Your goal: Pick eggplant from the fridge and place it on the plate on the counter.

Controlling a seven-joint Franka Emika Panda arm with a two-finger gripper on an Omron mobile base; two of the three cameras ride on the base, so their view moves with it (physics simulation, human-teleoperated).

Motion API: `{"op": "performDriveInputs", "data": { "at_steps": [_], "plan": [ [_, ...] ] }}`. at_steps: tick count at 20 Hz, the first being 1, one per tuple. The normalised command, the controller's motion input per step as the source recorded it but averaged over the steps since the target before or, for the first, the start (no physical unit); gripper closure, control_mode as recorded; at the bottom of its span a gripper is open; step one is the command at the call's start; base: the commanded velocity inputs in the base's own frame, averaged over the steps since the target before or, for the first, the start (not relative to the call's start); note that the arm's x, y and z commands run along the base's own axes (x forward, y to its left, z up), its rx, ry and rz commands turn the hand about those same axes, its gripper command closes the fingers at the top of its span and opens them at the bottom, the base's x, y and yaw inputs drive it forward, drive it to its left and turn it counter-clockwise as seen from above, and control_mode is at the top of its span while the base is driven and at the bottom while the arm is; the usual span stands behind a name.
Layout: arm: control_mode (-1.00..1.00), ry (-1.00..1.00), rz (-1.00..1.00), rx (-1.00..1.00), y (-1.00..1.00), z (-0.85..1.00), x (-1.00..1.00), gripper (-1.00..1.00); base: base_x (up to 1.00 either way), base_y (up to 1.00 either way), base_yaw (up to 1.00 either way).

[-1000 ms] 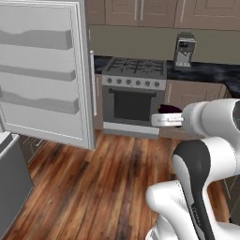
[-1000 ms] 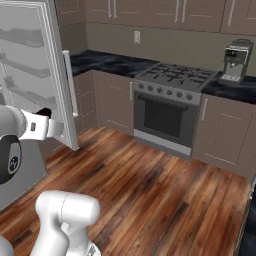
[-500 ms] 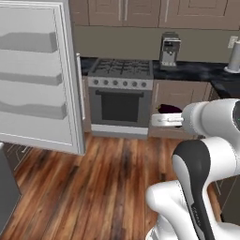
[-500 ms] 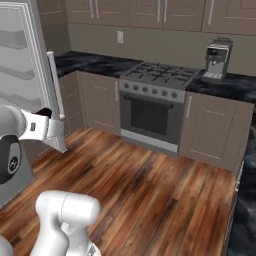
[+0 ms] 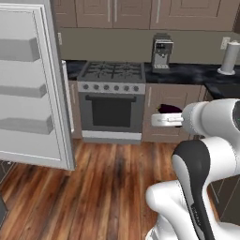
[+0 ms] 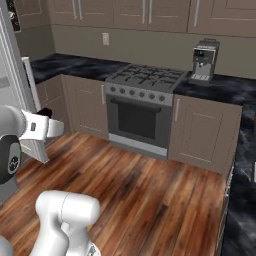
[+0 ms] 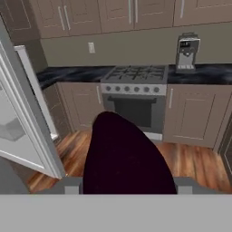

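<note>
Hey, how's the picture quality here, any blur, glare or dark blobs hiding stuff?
Hand view: the eggplant looms as a near-black, detail-free mass, blocking the lower oven. Left base view: slightly soft, with pale sheen on the counter. Right base view: evenly lit, faint gloss on the floor.

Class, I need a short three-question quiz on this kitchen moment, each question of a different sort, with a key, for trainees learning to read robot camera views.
1. True or false: the fridge door stands open.
2. Multiple choice: What does the gripper hold? A) a white plate B) the eggplant C) a pink cup
3. Short answer: Which appliance stands on the counter to the right of the stove in the right base view?

Key
1. True: its shelved inner side faces the room in the left base view.
2. B: the dark purple body fills the space between the fingers in the hand view.
3. The coffee machine.
</note>
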Motion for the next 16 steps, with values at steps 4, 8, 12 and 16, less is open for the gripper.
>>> {"op": "performDriveInputs", "data": {
  "at_steps": [4,8,12,16],
  "plan": [
    [1.00,0.00,0.00,0.00,0.00,0.00,0.00,1.00,0.44,-0.37,-0.11],
    [1.00,0.00,0.00,0.00,0.00,0.00,0.00,1.00,0.44,-0.40,-0.09],
    [1.00,0.00,0.00,0.00,0.00,0.00,0.00,1.00,0.47,-0.35,-0.06],
    [1.00,0.00,0.00,0.00,0.00,0.00,0.00,1.00,0.49,-0.33,-0.04]
  ]
}}
